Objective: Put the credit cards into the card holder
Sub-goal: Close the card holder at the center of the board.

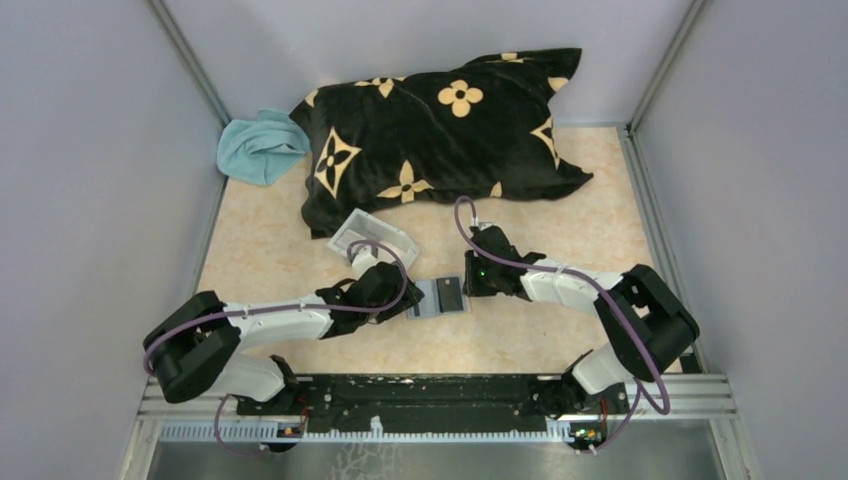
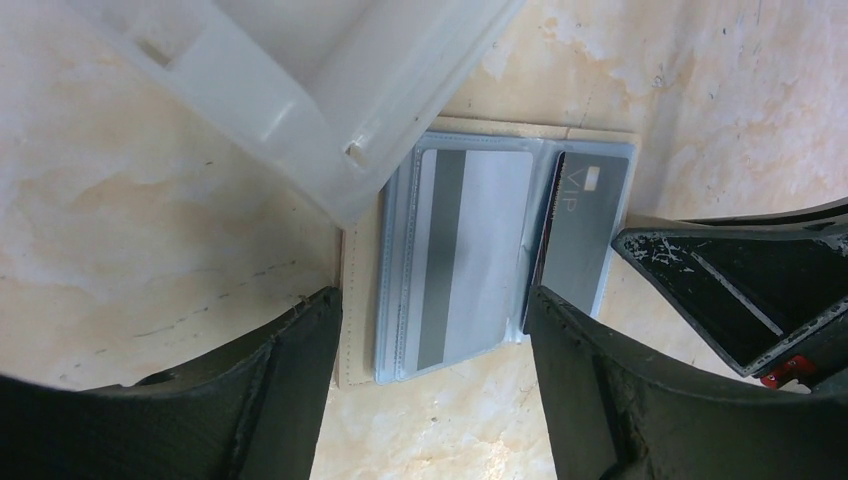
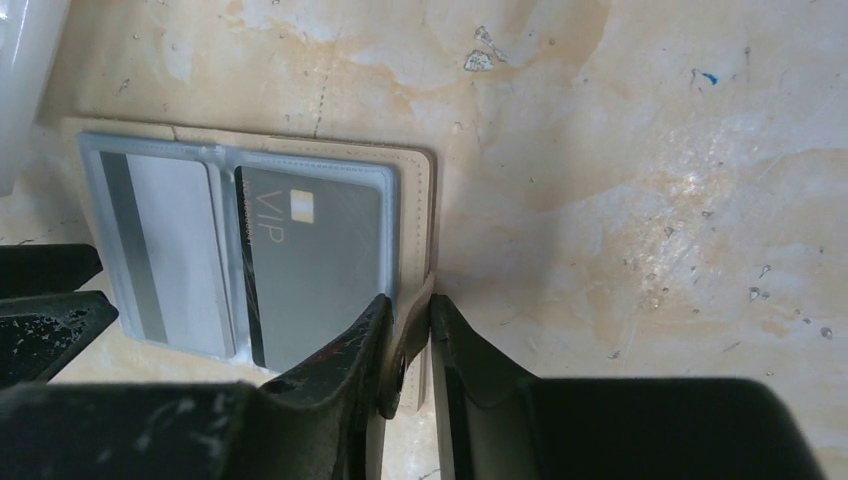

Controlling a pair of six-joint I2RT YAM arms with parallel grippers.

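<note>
Right gripper: jaws nearly closed, pinching the tan tab on the right edge of the card holder. Left gripper: spread wide, nothing held, fingers straddling the holder's left half. Whether they press on the table, can't tell. Card holder lies open and flat between the two grippers, near the arms. Two cards sit in its grey pockets: grey striped card on the left, dark VIP card on the right. Clear tray hides one holder corner in the left wrist view; contact unclear. Far side: black floral pillow, with a teal cloth just beside its left end.
</note>
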